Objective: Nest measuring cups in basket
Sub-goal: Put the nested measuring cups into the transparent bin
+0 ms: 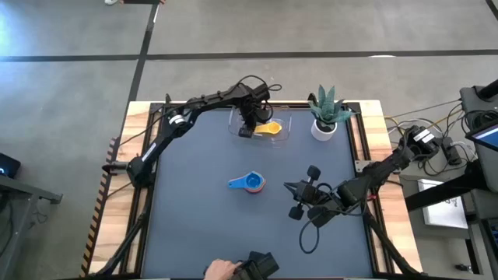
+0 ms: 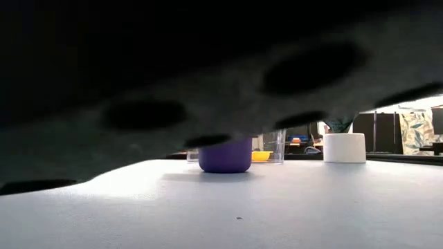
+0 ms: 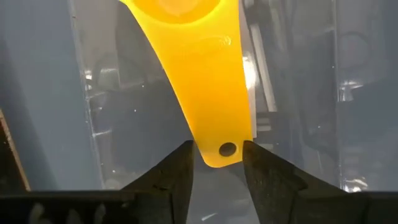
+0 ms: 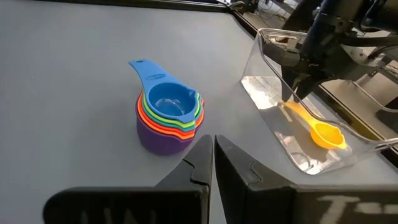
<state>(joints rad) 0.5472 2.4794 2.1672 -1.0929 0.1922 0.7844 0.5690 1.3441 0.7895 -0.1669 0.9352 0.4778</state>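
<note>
You are looking at the bench, a grey-blue top with both arms reaching over it. At its far edge the clear basket is sitting just beside a white pot with a spiky green plant.

Your left end effector is hanging inside the basket, its two dark fingers standing either side of the handle tip of the yellow measuring cup. They are lying close against the handle's edges, but you cannot tell whether they are actually pinching it or standing just off it. The yellow cup is lying in the basket with its bowl away from the end effector.

Your right end effector is waiting well above the bench at the right, fingers pressed together with nothing between them, pointing toward the middle.

Near the middle of the bench, well apart from the basket, the other cups are sitting nested in one stack: the purple one at the bottom, red, orange and green rims showing above it, and the blue cup on top with its handle sticking out.

At the near edge of the bench, a person's hand is resting by a dark object.
</note>
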